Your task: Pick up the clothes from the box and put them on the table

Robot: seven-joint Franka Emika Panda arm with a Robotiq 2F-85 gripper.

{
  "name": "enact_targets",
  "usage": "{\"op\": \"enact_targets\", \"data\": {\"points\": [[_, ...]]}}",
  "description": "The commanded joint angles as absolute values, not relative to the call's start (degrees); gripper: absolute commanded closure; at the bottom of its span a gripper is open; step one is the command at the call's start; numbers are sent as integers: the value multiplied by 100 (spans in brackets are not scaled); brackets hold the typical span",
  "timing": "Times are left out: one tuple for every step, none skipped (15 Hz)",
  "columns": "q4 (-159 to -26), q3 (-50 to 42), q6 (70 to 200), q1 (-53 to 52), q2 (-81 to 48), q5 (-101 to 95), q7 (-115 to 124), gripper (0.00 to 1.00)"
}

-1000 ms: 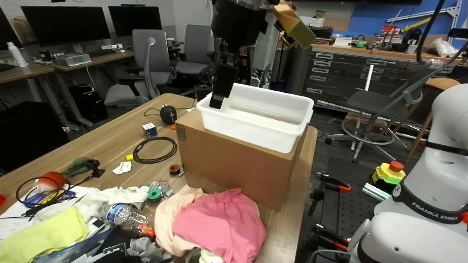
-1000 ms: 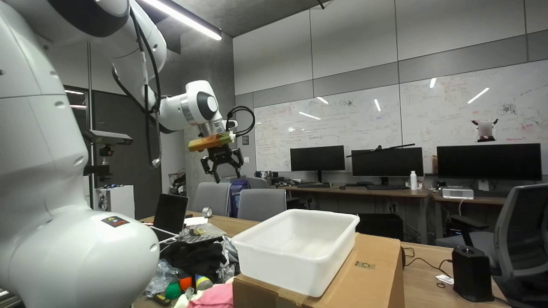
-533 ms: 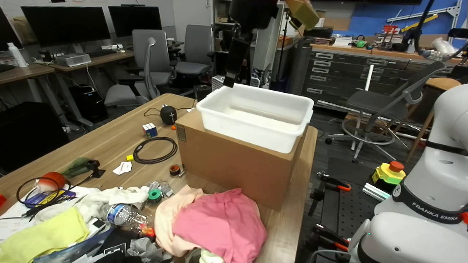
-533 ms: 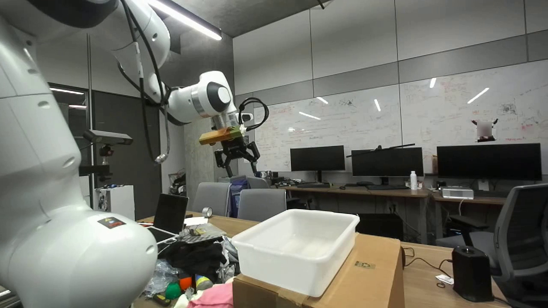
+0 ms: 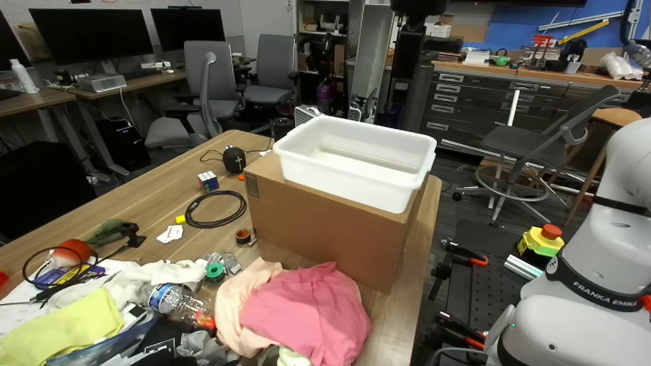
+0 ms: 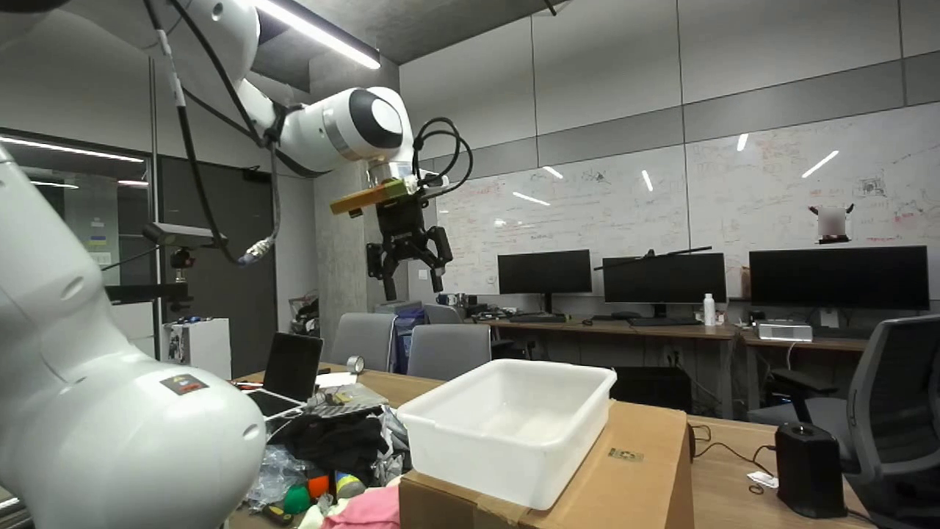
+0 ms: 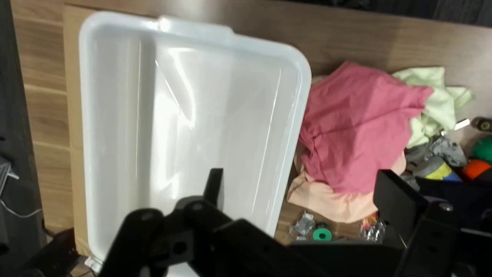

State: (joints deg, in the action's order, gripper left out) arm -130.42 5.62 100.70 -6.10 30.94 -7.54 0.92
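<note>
Swings the hand (image 6: 413, 289) more upright than before, with fingers (image 6: 438, 281) spread. Hangs well above the worktop (image 5: 168, 198), apart from the white tub (image 5: 346, 183) and pink cloth (image 5: 310, 310).

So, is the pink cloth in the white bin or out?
Out: the wrist view shows the pink cloth beside the white bin.

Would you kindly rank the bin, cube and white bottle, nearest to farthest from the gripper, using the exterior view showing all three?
1. Bin, lower than the gripper.
2. Cube, left of the bin.
3. White bottle, on the far desk.
</note>
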Motion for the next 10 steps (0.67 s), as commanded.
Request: {"op": "enact_targets", "data": {"points": [[-13230,586,9616,-570,3581,-828,76,0],[-13348,582,9767,-570,3740,-848,123,0],[-13421,561,9825,-579,3870,-851,86,0],[-13561,548,10017,-566,4040,-848,143,0],[-13665,520,10127,-573,4181,-835,111,0],[-13812,505,10379,-557,4350,-839,152,0],[-13909,483,10543,-549,4476,-811,165,0],[-14029,462,10759,-532,4604,-790,199,0],[-14135,434,10955,-516,4712,-776,217,0],[-14230,405,11159,-494,4815,-747,259,0]]}}
